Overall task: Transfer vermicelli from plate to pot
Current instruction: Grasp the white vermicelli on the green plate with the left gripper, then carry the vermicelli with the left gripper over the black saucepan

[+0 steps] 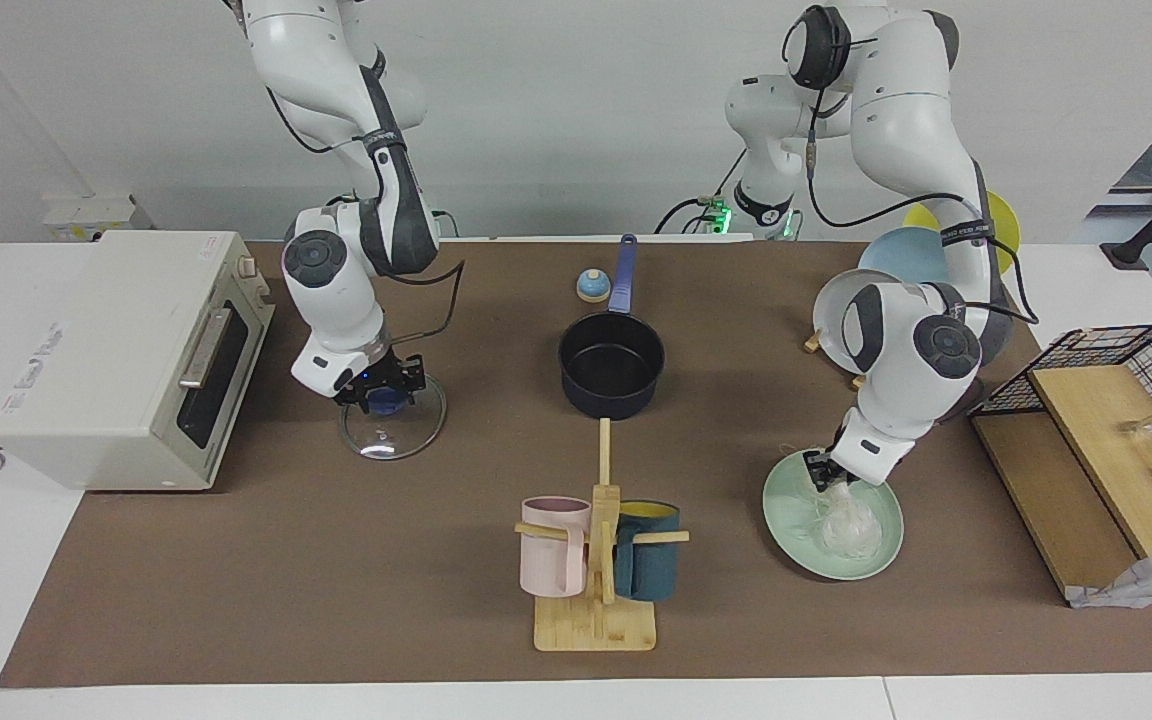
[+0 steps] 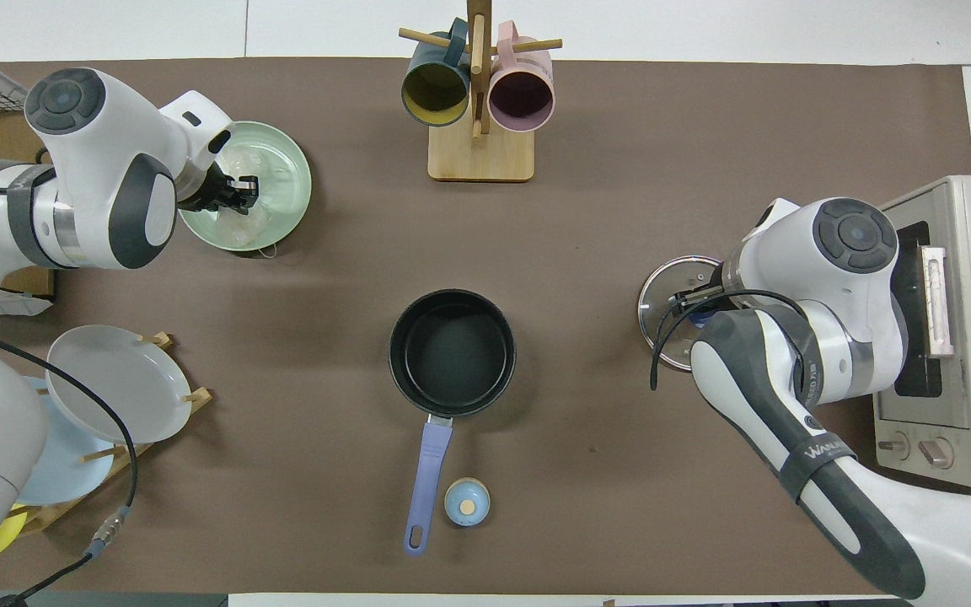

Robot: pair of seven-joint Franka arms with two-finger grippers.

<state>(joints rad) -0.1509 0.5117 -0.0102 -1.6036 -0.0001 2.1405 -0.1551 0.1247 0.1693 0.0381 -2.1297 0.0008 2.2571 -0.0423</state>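
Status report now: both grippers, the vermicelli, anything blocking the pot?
Left gripper closing on vermicelli, on the plate. Right gripper closing on glass lid's knob. Pot empty, nothing over it.

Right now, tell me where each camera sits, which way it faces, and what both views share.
Facing view: high across the table, looking at the robots; both whole arms show, left gripper on the white vermicelli nests, right gripper on the glass lid's blue knob.
Overhead view: above the robots' end, looking steeply down; forearms and wrists show.
Shared: mint-green round plate, dark navy pot, wooden mug stand, beige toaster oven.
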